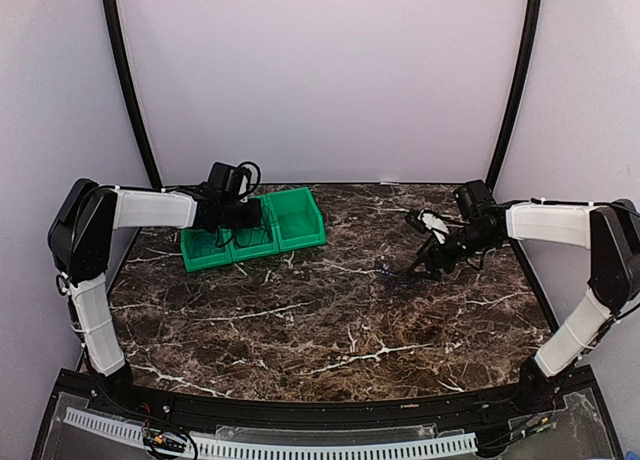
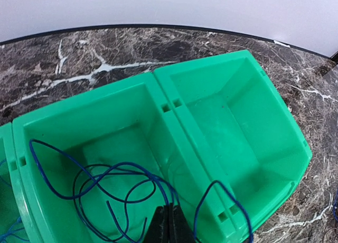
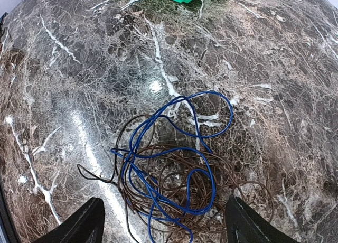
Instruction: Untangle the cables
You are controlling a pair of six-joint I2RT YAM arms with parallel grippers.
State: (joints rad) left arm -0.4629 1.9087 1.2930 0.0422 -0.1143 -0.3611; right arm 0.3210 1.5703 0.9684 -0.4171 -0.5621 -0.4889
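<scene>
tangle well apart from bins; right fingers wide above it, pinch one strand (left fingers clamp blue cable).

Glossy marble-look table; smooth shiny green plastic bins.

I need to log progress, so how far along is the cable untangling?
Done: one blue cable lies loose in the green bin. In hand: the left claw seems pinched on it. Left: a blue and brown tangle sits on the table under the open right claw.
</scene>
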